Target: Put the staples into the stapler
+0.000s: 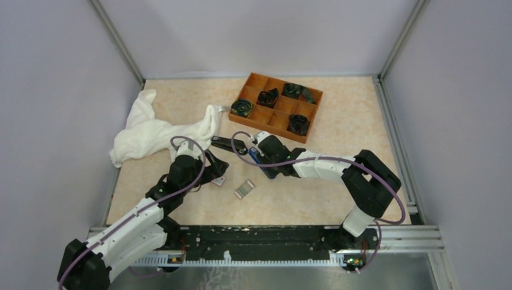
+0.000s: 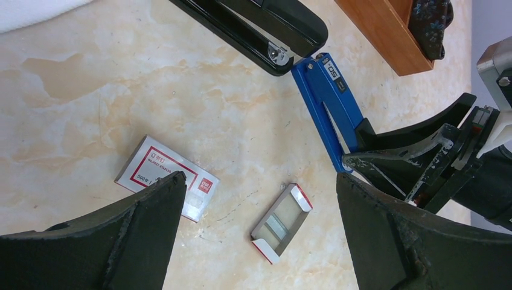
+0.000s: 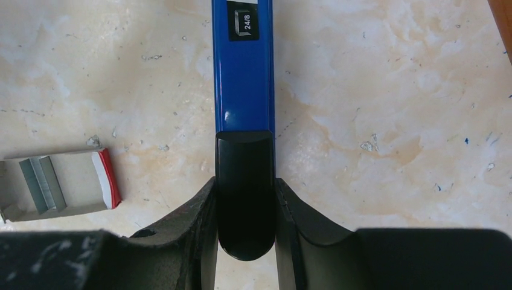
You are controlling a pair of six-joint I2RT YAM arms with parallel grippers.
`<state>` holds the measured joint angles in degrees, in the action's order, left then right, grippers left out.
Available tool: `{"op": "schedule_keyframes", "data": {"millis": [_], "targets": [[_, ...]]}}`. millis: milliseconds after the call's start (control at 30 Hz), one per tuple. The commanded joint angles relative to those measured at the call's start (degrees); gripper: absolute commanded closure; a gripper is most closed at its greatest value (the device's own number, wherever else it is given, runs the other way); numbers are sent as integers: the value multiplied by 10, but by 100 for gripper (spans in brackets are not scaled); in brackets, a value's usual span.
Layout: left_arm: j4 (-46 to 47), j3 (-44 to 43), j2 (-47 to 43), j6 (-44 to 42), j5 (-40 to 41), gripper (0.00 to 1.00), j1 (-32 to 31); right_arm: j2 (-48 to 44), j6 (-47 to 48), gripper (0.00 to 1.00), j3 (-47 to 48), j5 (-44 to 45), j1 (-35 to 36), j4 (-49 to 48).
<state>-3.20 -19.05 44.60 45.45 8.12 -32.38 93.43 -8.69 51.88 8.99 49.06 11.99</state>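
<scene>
1. While the left gripper (image 2: 261,181) hangs over the table with its fingers (image 2: 121,241) spread wide and nothing between them, the right gripper (image 3: 244,181) is clamped on the black front end of the blue-and-black stapler (image 3: 243,72), one finger on each side.
2. That blue-and-black stapler lies flat on the marbled table (image 1: 338,121). Its blue rear end, marked 24/8, points away from the right wrist and ends just beside the black stapler (image 2: 259,27).
3. The black stapler lies on the table between the white towel (image 1: 151,130) and the right gripper, near the wooden organiser tray (image 1: 278,128). No finger touches it, and I can't tell whether its top arm is lifted.
4. Now the staples (image 2: 276,222): a small silver-grey block sitting inside the open carton tray (image 2: 300,196), the one with red ends. It's out on the table between the two grippers, and neither touches it.
5. The carton sleeve (image 2: 163,172), white with a red-framed label, lies just left of the carton tray, apart from it. In the left wrist view one fingertip overlaps its near edge; whether they touch, I can't tell.
6. Back by the wall, dark rolled items sit in several compartments of the organiser tray.
</scene>
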Motion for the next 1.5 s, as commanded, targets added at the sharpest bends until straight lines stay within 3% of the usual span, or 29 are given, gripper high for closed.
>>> {"op": "schedule_keyframes", "data": {"millis": [0,233,500,767,1133,1333,1467], "targets": [[-18,-31,-18,-5,11,1,4,-15,-9,87,4,26,-28,55],[-63,-68,-30,-18,37,1,10,-14,7,80,34,27,-64,27],[-156,-140,-62,-52,98,1,15,-47,-1,46,37,18,-64,-2],[-213,-219,-148,-151,135,1,15,-242,-19,29,-19,115,-65,3],[-240,-250,-245,-238,184,1,14,-575,-23,19,-130,256,-65,-10],[-218,-227,-278,-248,207,1,14,-662,-25,17,-185,275,-65,-45],[-209,-214,-286,-250,214,1,15,-668,-23,16,-201,273,-65,-59]]}}
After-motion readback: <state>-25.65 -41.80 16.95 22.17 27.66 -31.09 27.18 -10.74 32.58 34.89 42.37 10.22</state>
